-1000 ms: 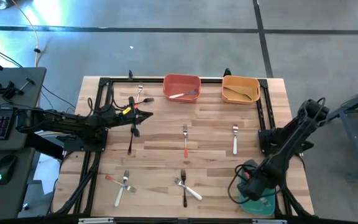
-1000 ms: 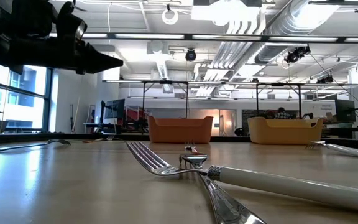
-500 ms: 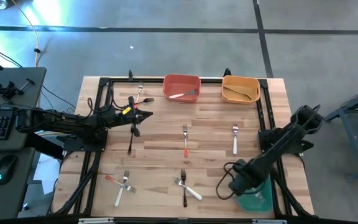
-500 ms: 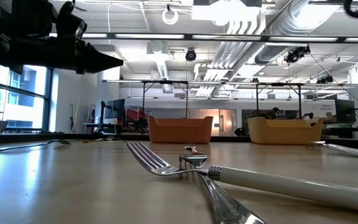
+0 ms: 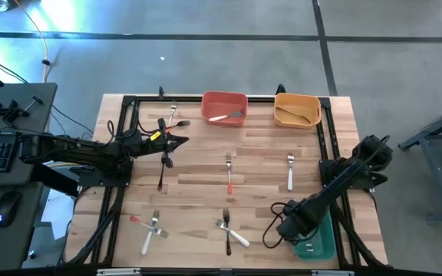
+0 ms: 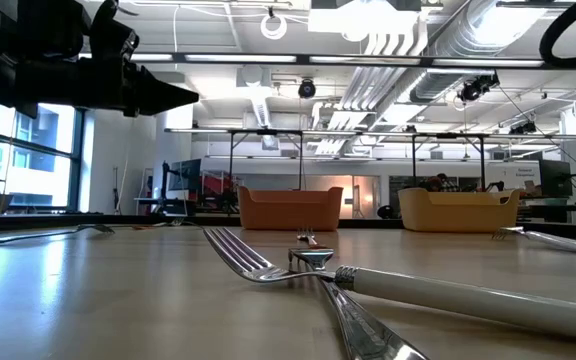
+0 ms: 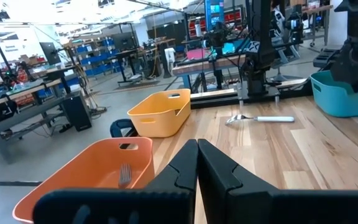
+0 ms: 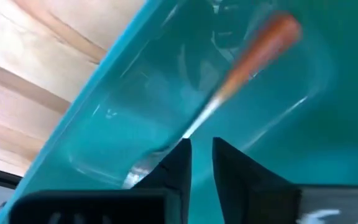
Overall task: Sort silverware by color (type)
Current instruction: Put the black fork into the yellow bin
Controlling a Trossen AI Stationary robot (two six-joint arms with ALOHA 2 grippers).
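Lying in teal bin [image 8: 303, 124], one red-orange-handled fork [image 8: 247, 59]; right hand [image 8: 202, 152] above.

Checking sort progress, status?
Left hand shut, empty, parked mid-table. Right hand slightly apart over teal bin, red-handled fork lying inside. Forks remain on table; nothing blocking.

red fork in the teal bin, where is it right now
The red fork lies inside the teal bin at the table's near right corner, just ahead of the right hand.
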